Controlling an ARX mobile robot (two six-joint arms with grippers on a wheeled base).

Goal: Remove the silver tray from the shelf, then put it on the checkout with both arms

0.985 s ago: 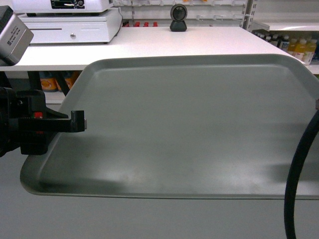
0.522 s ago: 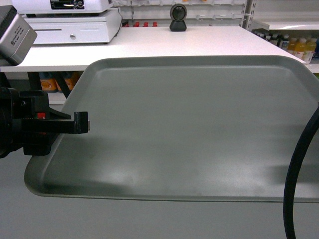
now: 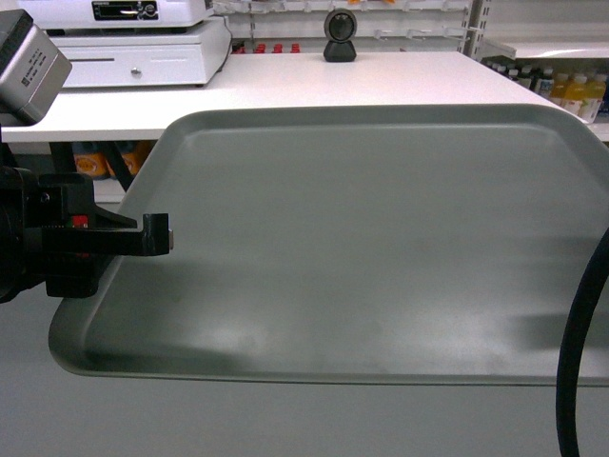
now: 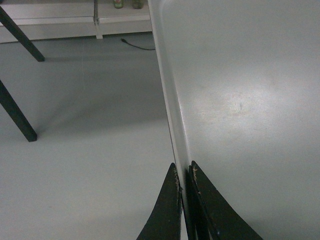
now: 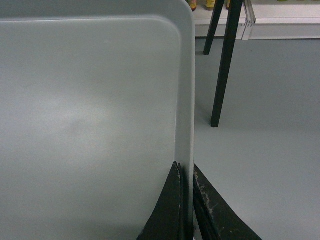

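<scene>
- Two grippers carry the silver tray (image 3: 371, 238) level in the air, one at each short side; the tray is held in front of the checkout (image 3: 314, 86), with its far edge overlapping the near edge of that white bench in the head view.
- Left gripper (image 4: 183, 172): jaws clenched on the tray's left rim, one finger outside the rim and one inside, as the left wrist view shows; the grey floor (image 4: 85, 125) lies below.
- Right gripper (image 5: 185, 172): jaws clenched on the tray's right rim in the same way; it is out of the head view, where only a black cable (image 3: 580, 333) crosses the right edge.
- Bench contents: a black round-headed scanner (image 3: 340, 34) at the far edge and a white cash register (image 3: 143, 43) at the far left.
- Background: shelving (image 3: 561, 48) with bottles (image 3: 571, 90) stands at the right behind the bench.
</scene>
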